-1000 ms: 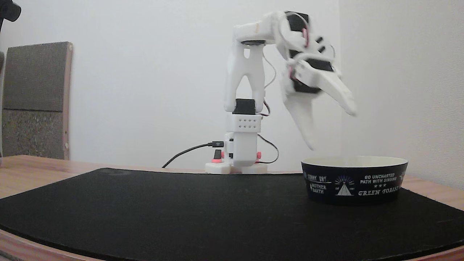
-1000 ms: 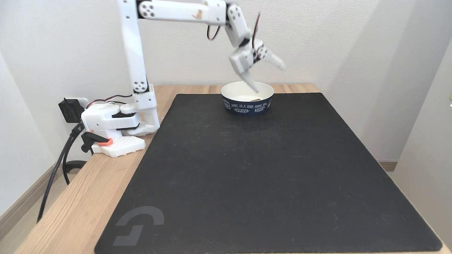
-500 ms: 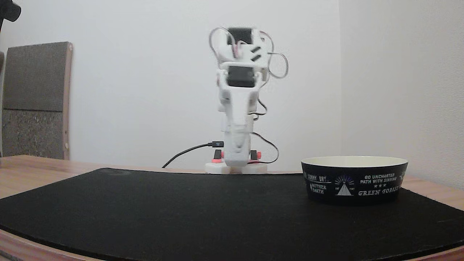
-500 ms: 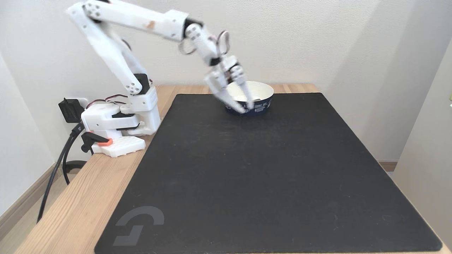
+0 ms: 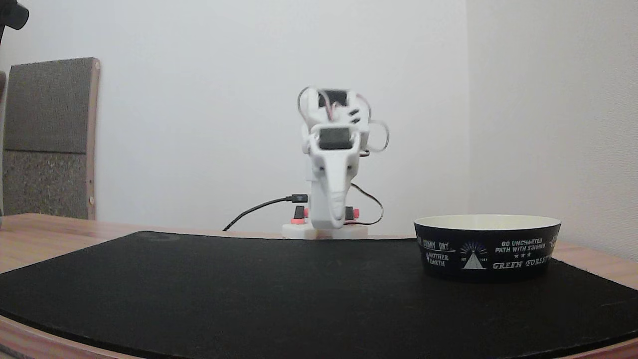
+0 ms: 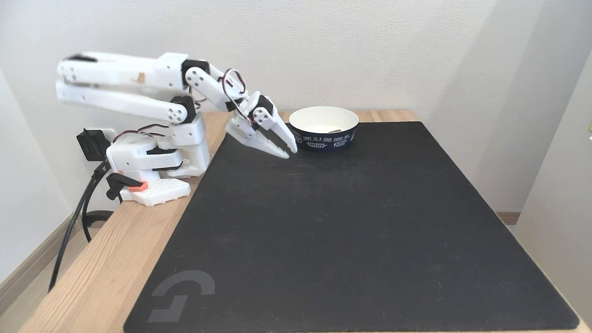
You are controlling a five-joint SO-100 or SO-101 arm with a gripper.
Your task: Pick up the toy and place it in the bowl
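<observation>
- The pale wooden counter [image 6: 106, 259] carries a large black rectangular mat [image 6: 351, 222], the landmark here; in both fixed views most of its surface is bare.
- The white jointed robot arm [image 6: 138, 88] is folded low over its base, which stands on the counter beside the mat's edge, left of it in a fixed view.
- The wide, low round bowl [image 6: 323, 127], dark navy outside with white printed text and a tent emblem [image 5: 473, 259], cream inside, sits on the mat at its far end.
- The jaws [image 6: 287, 151] hang just above the mat beside the bowl, on its left in a fixed view; they look together or nearly so, with nothing between them.
- A small dark sliver [image 6: 336, 131] shows inside the bowl at its right; too small to tell whether it is the toy.
</observation>
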